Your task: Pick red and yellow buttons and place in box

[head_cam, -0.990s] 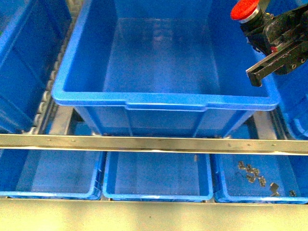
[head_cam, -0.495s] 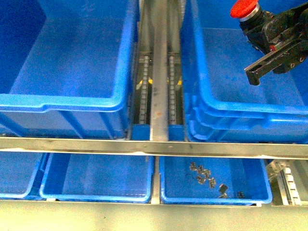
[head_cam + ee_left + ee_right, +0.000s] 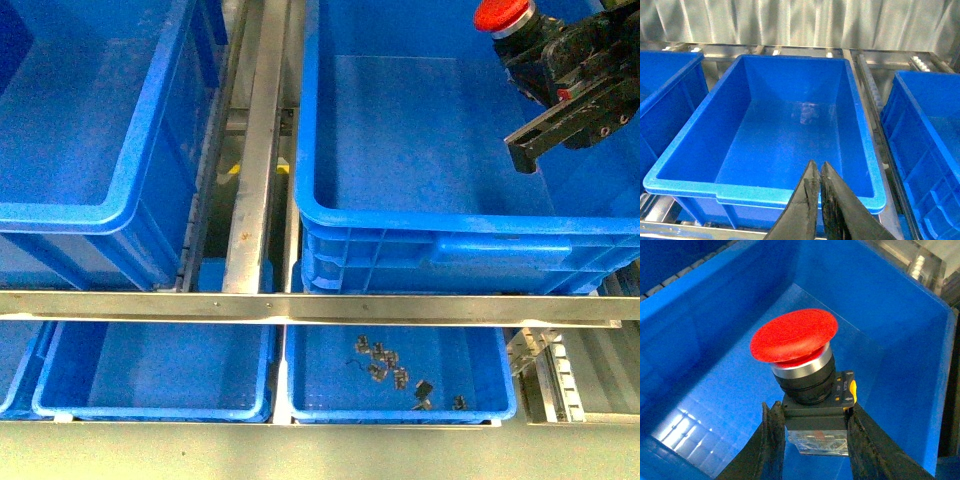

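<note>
- While pinched by the right gripper (image 3: 814,422), the red button (image 3: 794,335) stands cap up, one finger on each side of its black-and-grey body.
- Red button, place: held in the air over the far right part of the box (image 3: 450,222), apart from its floor and walls.
- Box: deep blue, thick rim, ribbed near wall, right of centre.
- Left gripper (image 3: 818,175): fingers pressed together with nothing between them. It hangs above the near rim of a crate (image 3: 765,192); which crate of the front view cannot be told.
- Left crate (image 3: 90,215): deep, blue, to the left of the box.
- Track (image 3: 255,150): metal, running near to far between left crate and box.
- Rail (image 3: 300,305): metal, lying left to right, nearer than both.
- Left tray (image 3: 150,410): shallow, blue, nearest row.
- Right tray (image 3: 500,400): shallow, blue, just beside the left tray; small metal parts (image 3: 385,362) lie on its floor.
</note>
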